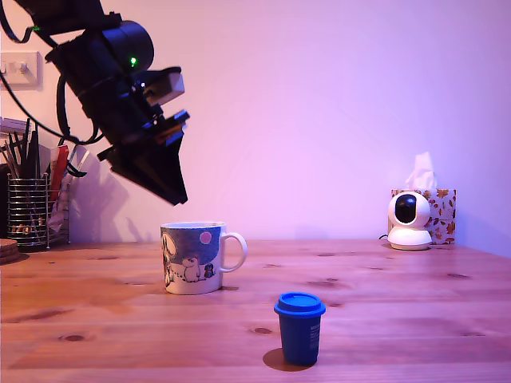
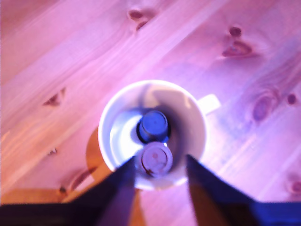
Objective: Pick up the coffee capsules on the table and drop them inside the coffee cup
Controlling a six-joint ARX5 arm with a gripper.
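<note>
hovering above the white ceramic mug with the cartoon picture (image 1: pixel 194 257), the black gripper (image 2: pixel 157 181) has its two dark fingers (image 2: pixel 120 188) nearly closed, holding nothing. in the wrist view, two pods lie inside the mug (image 2: pixel 153 134): a dark blue-looking tapered capsule (image 2: pixel 153 126) near the middle and a brownish round-lidded capsule (image 2: pixel 156 159) beside it, against the wall nearest the fingers. whether they touch is hard to tell.

a blue plastic capsule with a wider flat lid (image 1: pixel 300 327) stands upright on the wooden table (image 1: pixel 415 319), well apart from the mug, toward the exterior view's right.

judging from this, a drop looks done; next calls for swinging over to the standing pod, descending with fingers straddling it, then closing gently.
</note>
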